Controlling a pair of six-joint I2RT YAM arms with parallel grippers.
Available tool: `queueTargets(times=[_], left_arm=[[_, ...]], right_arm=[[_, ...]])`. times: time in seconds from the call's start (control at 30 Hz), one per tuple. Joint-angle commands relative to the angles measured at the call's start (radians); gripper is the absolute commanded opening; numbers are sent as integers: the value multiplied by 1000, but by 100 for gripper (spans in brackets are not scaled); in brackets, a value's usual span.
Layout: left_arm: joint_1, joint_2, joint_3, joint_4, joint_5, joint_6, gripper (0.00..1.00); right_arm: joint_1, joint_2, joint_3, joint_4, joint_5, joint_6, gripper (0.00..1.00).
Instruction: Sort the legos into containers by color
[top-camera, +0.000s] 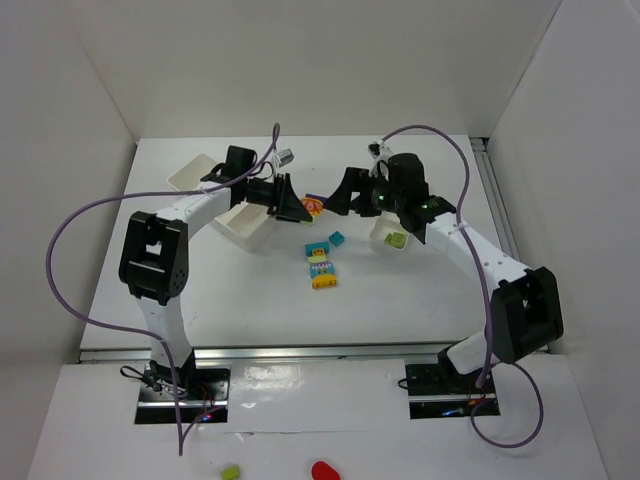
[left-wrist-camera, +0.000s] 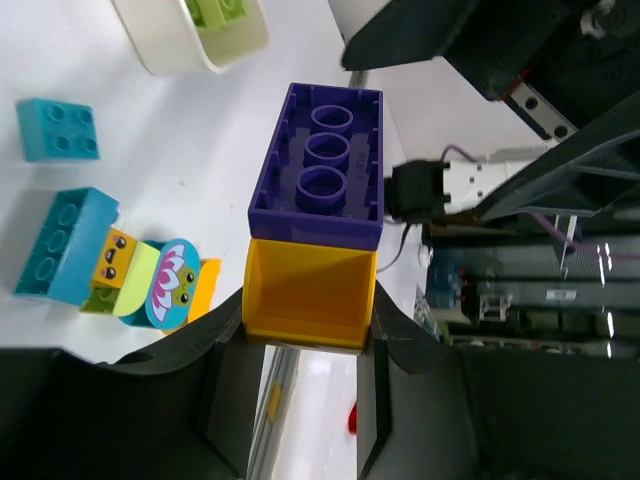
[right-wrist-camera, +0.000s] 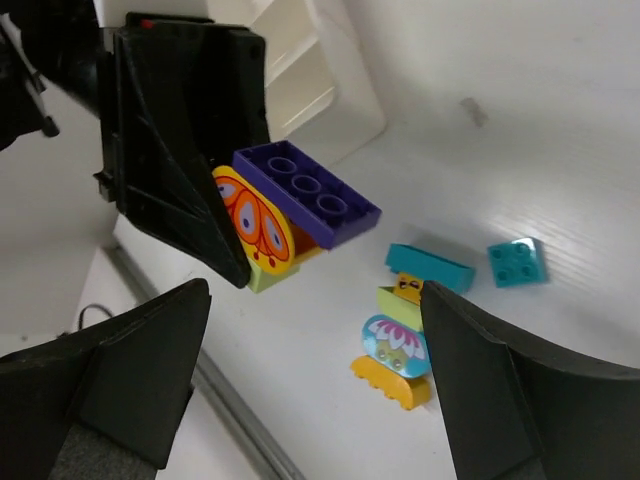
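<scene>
Your left tool (left-wrist-camera: 310, 350) is clamped on the yellow brick (left-wrist-camera: 308, 295) at the base of a small joined stack, fingers pressed to its two flat sides. The purple brick (left-wrist-camera: 320, 165) sits on top of it and juts forward past the fingertips. From the right wrist you can also see a round orange butterfly piece (right-wrist-camera: 255, 222) and a lime piece (right-wrist-camera: 265, 278) on the same stack. It appears to be held off the table (top-camera: 430, 300), over the middle toward the far edge. Your right tool (right-wrist-camera: 320, 400) faces it with its jaws wide apart and nothing between them. These bricks should be light, stiff and smooth-walled, so expect them to slip if pinched on a corner. They are locked by their studs and will likely need a firm pull or a peel. Take the purple brick across its long flat sides, well away from the left tool's fingers. Further out, a small cyan brick (top-camera: 337, 240) lies alone near the middle of the table. Just toward the near edge from it lies a second stack (top-camera: 320, 268) of cyan, lime, yellow and orange parts with a flower print. A divided white tray (top-camera: 245, 228) stands left of the middle, with another white tray (top-camera: 190, 175) beyond it toward the far left corner. No brick shows in the compartments you can see. Right of the middle, a small white container (top-camera: 383, 233) holds a lime brick (top-camera: 397, 240).
</scene>
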Motion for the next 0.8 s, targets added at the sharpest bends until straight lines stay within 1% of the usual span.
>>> queueTargets(times=[0.0,0.07,0.17,0.23,0.27,0.3,0.37,0.4,0.5,0.57,0.6,0.73,0.77], left_arm=[[5,-23,33,-84,111,142,0],[5,-23,24,-96,134,151,0],[5,-42,15,-96,134,160,0],[5,-43,15,-96,134,160,0],[5,-52,15,-96,134,169,0],[5,-52,15,-96,134,170,0],[5,-52,15,-96,145,170,0],[5,-52,15,-96,145,170,0],[5,-52,15,-96,156,170,0],[5,-61,15,-96,180,180,0],[5,-61,15,-96,180,180,0],[5,-70,6,-96,189,180,0],[5,-70,6,-96,200,180,0]], right_arm=[[-13,56,45,106,-237,23,93],[-13,78,45,150,-265,34,93],[-13,87,21,240,-278,90,90],[-22,96,5,279,-296,126,87],[-22,96,-4,303,-307,136,82],[-22,96,-21,323,-307,164,80],[-22,96,-42,406,-318,201,78],[-22,96,-63,435,-328,221,74],[-31,121,-64,480,-351,259,71],[-31,144,-73,489,-351,270,71],[-31,144,-83,518,-351,270,71],[-31,164,-84,537,-342,281,71],[-31,174,-74,537,-342,281,73]])
